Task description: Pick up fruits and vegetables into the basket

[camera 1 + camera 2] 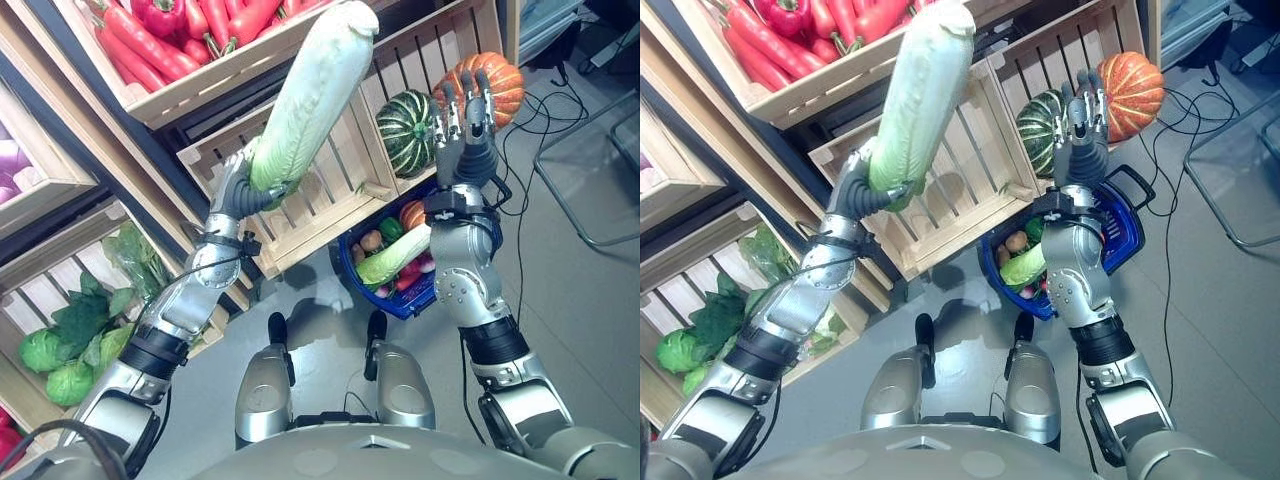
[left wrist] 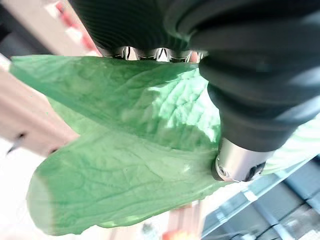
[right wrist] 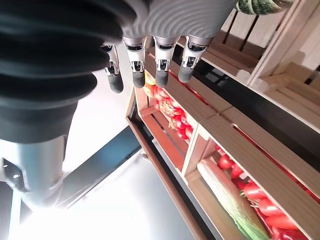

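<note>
My left hand (image 1: 240, 192) is raised in front of the crates, shut on the leafy end of a long pale-green napa cabbage (image 1: 315, 90) that points up and to the right. In the left wrist view its green leaves (image 2: 125, 150) lie against the palm, with the thumb (image 2: 240, 162) across them. My right hand (image 1: 466, 130) is held up with straight fingers (image 3: 160, 70), open and holding nothing, in front of the pumpkin. The blue basket (image 1: 1132, 232) sits behind my right forearm, holding another napa cabbage (image 1: 390, 258) and several small vegetables.
Wooden crates stand ahead: red peppers (image 1: 160, 40) on top, a slatted crate (image 1: 330, 190) below them, a striped green squash (image 1: 405, 130) and an orange pumpkin (image 1: 503, 80) at right. Green cabbages (image 1: 50, 365) lie low left. A metal frame (image 1: 590, 180) stands on the floor at right.
</note>
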